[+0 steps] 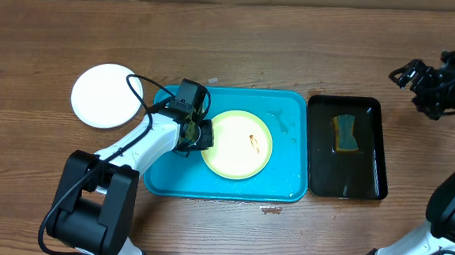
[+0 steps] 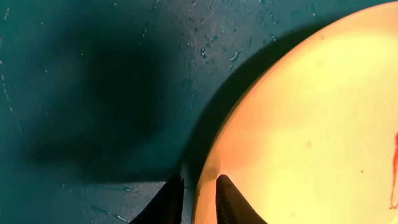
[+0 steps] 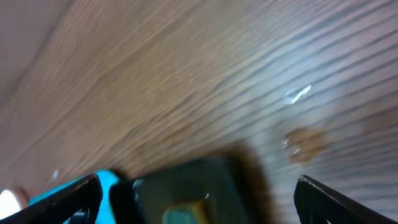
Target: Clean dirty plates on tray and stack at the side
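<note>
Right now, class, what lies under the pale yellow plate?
The pale yellow plate rests on the turquoise tray, whose wet floor shows around it. Whatever lies directly beneath the plate is covered and cannot be seen.

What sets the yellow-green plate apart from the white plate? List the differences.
The yellow-green plate lies in the turquoise tray; the white plate lies on the table, left of it. The yellow-green plate carries a reddish smear; the white plate looks clean. The left gripper stands part open around the yellow-green plate's rim; nothing touches the white plate. Both are round and lie flat.
</note>
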You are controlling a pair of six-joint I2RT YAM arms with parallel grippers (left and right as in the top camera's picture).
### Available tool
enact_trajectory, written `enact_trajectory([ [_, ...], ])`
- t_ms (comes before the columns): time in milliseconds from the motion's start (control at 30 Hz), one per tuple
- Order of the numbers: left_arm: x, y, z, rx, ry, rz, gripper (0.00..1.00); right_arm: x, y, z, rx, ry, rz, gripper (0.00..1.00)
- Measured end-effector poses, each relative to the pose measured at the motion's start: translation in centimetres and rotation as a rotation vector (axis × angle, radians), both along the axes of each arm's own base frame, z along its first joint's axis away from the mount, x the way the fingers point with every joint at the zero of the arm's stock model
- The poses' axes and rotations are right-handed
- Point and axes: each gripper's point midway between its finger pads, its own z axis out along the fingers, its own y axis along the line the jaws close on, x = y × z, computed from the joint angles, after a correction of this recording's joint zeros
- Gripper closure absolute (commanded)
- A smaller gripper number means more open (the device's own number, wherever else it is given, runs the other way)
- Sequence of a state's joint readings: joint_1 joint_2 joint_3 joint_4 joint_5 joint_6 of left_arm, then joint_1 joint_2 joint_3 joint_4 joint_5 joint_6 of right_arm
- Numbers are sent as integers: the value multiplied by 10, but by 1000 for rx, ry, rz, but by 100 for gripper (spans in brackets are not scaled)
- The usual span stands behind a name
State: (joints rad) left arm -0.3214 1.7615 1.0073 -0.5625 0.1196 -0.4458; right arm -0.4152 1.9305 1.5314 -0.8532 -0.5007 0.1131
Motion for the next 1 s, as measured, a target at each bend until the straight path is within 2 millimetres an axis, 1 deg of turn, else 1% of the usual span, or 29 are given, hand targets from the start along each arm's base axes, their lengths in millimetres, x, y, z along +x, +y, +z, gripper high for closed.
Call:
enact_trajectory([
  [100,-1,0,0,2,5,0,84,-8,17,0,-13,43,38,0],
  [167,-1,0,0,2,5,0,87,-14,32,3,-30,69,70,0],
  [300,-1,0,0,1,5,0,92,-29,68,6,-74,135,152,0],
  [400,-2,0,0,1,7,-1,93,-43,88,0,-132,207,206,0],
  [467,-2,0,0,-1,9,-1,96,-50,95,-8,-176,243,231,0],
  [500,-2,0,0,-1,8,-1,96,-54,98,-14,-206,264,243,0],
  [700,-1,-1,0,-5,7,-2,96,-83,99,-52,-401,397,243,0],
  [767,-1,-1,0,-5,7,-2,96,-87,102,-61,-428,406,250,0],
  [867,-1,-1,0,-5,7,-2,96,-88,107,-74,-453,389,259,0],
  [933,-1,-1,0,-5,7,-2,96,-93,107,-81,-460,403,264,13],
  [967,-1,-1,0,-5,7,-2,96,-97,106,-84,-463,413,264,18],
  [1000,-1,-1,0,-5,7,-2,96,-99,106,-86,-466,419,263,20],
])
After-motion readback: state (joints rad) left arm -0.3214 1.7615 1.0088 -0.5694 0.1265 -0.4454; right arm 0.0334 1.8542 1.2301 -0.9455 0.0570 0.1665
